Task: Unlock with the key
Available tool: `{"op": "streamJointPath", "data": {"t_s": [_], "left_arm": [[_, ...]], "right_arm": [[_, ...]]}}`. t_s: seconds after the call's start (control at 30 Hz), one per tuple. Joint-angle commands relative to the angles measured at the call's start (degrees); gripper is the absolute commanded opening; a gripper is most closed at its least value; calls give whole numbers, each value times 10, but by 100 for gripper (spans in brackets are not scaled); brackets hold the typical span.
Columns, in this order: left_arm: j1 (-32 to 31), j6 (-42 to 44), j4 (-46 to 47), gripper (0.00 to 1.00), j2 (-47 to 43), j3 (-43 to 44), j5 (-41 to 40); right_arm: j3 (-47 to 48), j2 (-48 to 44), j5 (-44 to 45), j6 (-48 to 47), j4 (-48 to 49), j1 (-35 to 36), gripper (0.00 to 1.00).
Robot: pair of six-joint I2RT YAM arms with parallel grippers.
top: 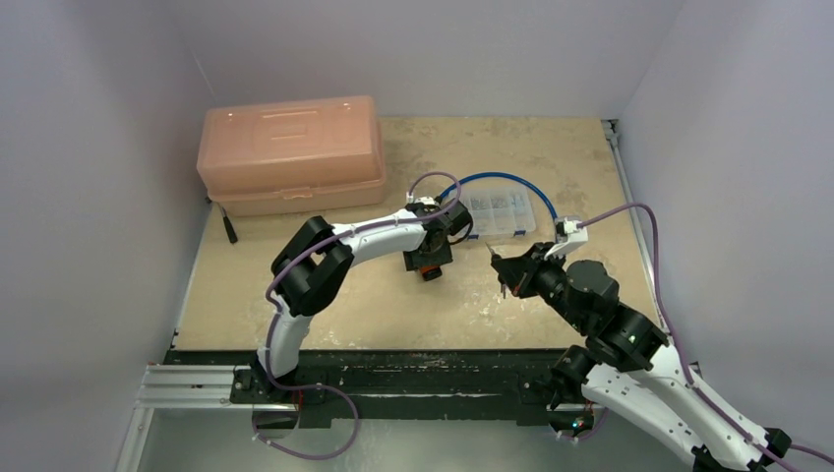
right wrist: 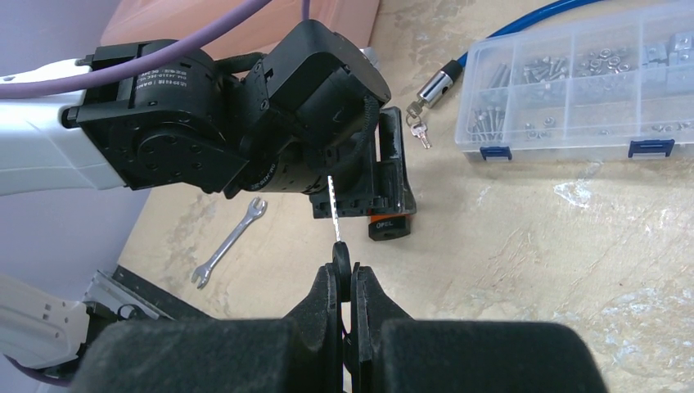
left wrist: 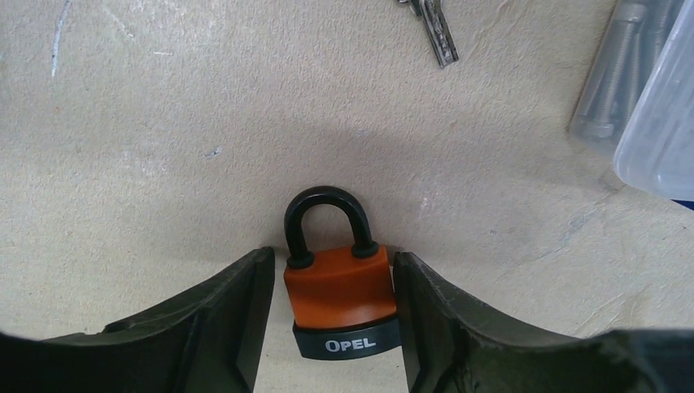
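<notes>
Left fingers [left wrist: 221, 319] point down at mid-counter [left wrist: 164, 123] and straddle the orange padlock [left wrist: 340, 291] lying flat there, one touching its body with a thin gap at the other, so not clamped. Right fingers [right wrist: 327, 303] are pinched shut on the key [right wrist: 340, 260], blade aimed at the left wrist, clear air between. Bare counter lies past the shackle; spare keys [left wrist: 438, 33] and a clear parts box [top: 502, 211] sit farther off.

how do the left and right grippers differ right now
The left gripper points down at the table, jaws apart either side of the orange padlock, with a sliver of gap on one side. The right gripper is pinched shut on the key, blade pointing toward the padlock. Both have black fingers.
</notes>
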Motion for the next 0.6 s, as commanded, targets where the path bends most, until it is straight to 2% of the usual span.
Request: {"op": "streamJointPath", "data": {"t_s": [0.0, 0.1, 0.23, 0.3, 0.57], "left_arm": [[-1, 11, 14, 55, 10, 8, 21], [-1, 14, 43, 42, 3, -10, 35], [-1, 22, 77, 11, -11, -32, 51], [-1, 21, 94, 0, -24, -51, 54], [5, 17, 162, 0, -100, -132, 50]], "right_arm": [[-3, -7, 15, -10, 9, -2, 0], [-4, -7, 16, -9, 9, -2, 0], [-5, -8, 16, -7, 7, -2, 0], [-4, -8, 17, -6, 5, -1, 0], [-3, -6, 20, 5, 0, -2, 0]]}}
